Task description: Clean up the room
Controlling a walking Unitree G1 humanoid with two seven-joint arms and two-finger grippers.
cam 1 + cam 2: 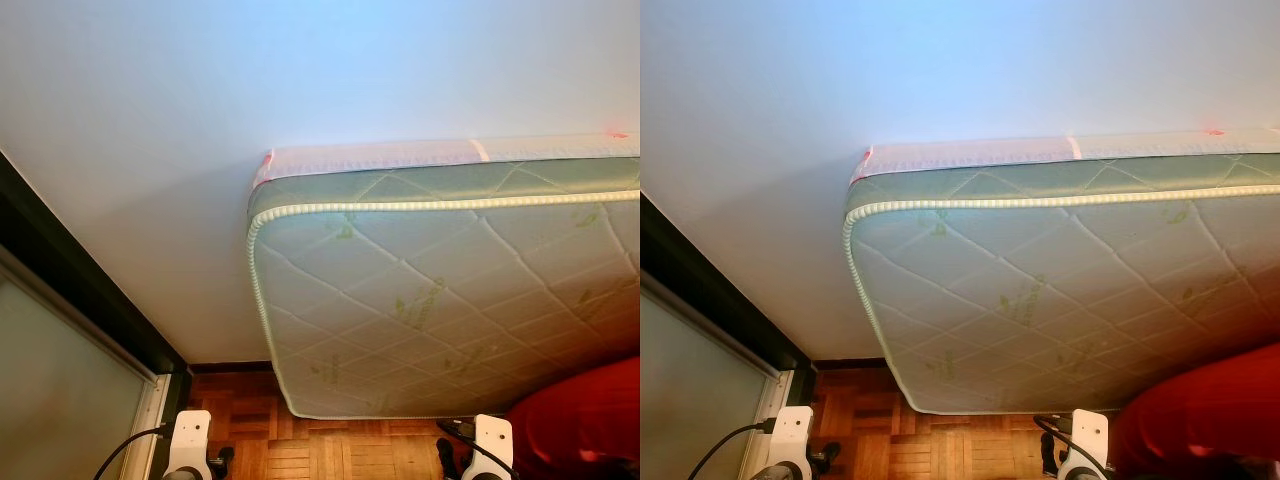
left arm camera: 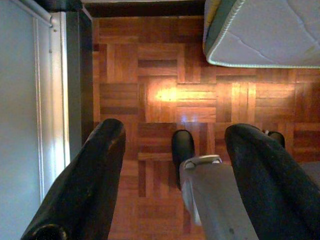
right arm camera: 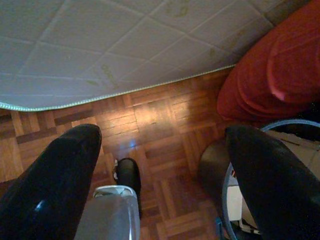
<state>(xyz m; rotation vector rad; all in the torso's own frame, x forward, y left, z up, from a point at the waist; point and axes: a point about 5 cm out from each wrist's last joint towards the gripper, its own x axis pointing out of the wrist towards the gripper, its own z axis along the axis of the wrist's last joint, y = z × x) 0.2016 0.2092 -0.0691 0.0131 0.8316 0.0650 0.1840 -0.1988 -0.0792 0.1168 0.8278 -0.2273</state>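
A bare quilted mattress (image 1: 430, 300) with a green leaf pattern and a beaded white edge lies ahead against a white wall (image 1: 200, 120); its broad face is toward me. A red cushion or blanket (image 1: 590, 415) rests at the lower right beside it. Both arms hang low at my sides over the parquet floor (image 1: 300, 455). My left gripper (image 2: 172, 165) is open above the floor, nothing between its fingers. My right gripper (image 3: 160, 170) is open too, hovering over the floor near the mattress edge (image 3: 100, 100) and the red cushion (image 3: 270, 75).
A dark-framed glass door or window (image 1: 70, 380) runs along the left. A dark baseboard (image 1: 230, 367) meets the floor under the wall. A round dark object with a pale hoop (image 3: 225, 190) sits on the floor by the red cushion.
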